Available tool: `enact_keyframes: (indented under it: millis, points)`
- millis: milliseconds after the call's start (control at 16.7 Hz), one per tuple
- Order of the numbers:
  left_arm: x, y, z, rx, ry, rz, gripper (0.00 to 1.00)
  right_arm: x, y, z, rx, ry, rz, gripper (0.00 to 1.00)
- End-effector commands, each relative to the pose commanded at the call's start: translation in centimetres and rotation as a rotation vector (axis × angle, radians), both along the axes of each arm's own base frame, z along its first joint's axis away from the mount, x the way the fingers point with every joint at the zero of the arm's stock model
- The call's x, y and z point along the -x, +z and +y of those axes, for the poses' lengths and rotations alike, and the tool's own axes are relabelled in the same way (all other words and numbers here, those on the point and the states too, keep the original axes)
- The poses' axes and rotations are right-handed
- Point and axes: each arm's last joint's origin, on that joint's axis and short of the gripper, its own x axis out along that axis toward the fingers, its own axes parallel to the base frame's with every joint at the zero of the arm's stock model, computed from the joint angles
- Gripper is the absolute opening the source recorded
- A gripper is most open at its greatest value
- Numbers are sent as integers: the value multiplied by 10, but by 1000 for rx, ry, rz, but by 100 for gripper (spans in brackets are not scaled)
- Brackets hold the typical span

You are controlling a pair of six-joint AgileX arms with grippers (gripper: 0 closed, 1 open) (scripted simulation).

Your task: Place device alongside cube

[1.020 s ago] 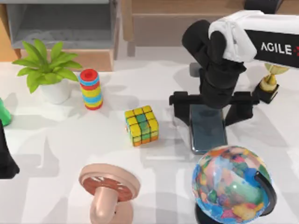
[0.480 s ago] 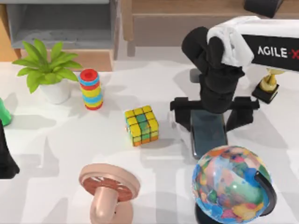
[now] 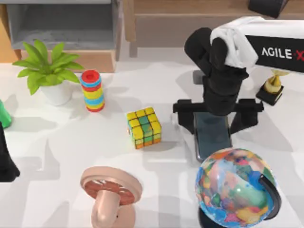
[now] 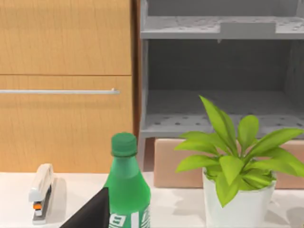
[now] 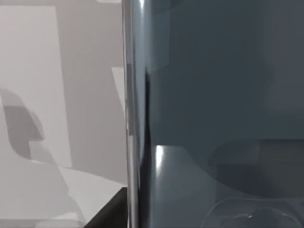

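The device (image 3: 212, 137), a flat dark phone with a glossy screen, lies on the white table right of centre. My right gripper (image 3: 216, 118) hangs directly over its far half, closed on the device, with one black finger against each long edge. In the right wrist view the device (image 5: 213, 109) is very close, its long edge running beside bare table. The cube (image 3: 144, 127), yellow, green and orange, sits about a cube's width to the device's left. My left arm (image 3: 5, 159) is parked at the table's left edge.
A painted globe (image 3: 236, 190) stands just in front of the device. A pink desk fan (image 3: 110, 192) is at the front centre. A striped ring stack (image 3: 92, 90) and potted plant (image 3: 50, 71) stand at the back left, a trophy (image 3: 273, 85) at the right, a green bottle (image 4: 126, 190) at the far left.
My right gripper has shifted slightly towards the table's front and settled over the device, then held still. The cube and the left arm have not moved.
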Motion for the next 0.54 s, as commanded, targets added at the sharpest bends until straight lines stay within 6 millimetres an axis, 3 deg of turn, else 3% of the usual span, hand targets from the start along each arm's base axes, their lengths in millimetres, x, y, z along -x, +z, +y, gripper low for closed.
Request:
enact_keyframes:
  millis: [180, 540]
  points:
    - [0, 0, 0, 0, 0, 0, 100, 0, 0, 0, 0, 0, 0, 98]
    - [0, 0, 0, 0, 0, 0, 100, 0, 0, 0, 0, 0, 0, 100]
